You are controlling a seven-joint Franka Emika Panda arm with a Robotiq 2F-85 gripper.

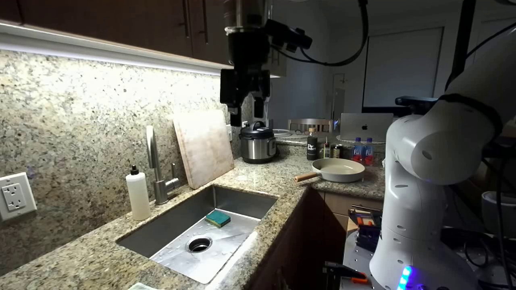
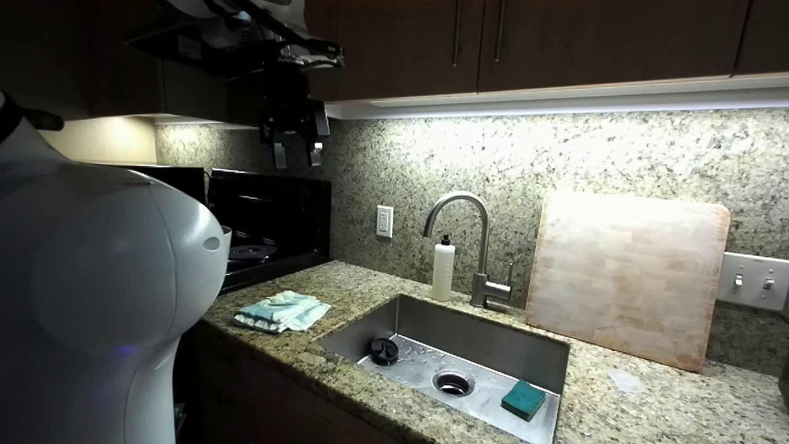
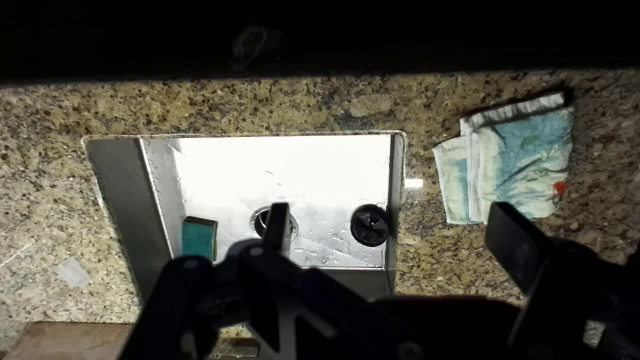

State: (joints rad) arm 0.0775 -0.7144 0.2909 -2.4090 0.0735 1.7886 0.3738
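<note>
My gripper [image 1: 247, 114] is open and empty, pointing down high above the counter. It also shows in an exterior view [image 2: 298, 155] and in the wrist view [image 3: 389, 215], fingers wide apart. Below it is a steel sink [image 2: 481, 345] with a drain hole [image 3: 259, 222]. A green sponge [image 2: 523, 400] lies on the sink floor, also in the wrist view [image 3: 198, 239]. A round black drain cover [image 3: 369, 225] lies near the sink's end wall [image 2: 384, 351]. A folded blue-and-white towel [image 3: 525, 160] lies on the counter beside the sink, also in an exterior view [image 2: 282, 311].
A tall faucet [image 2: 484, 246] and a soap bottle [image 2: 442, 271] stand behind the sink. A cutting board [image 2: 629, 277] leans on the wall. A pressure cooker [image 1: 258, 148], a white pan [image 1: 338, 172] and several bottles stand farther along. Cabinets [image 2: 394, 49] hang above; a black stove [image 2: 265, 216] adjoins.
</note>
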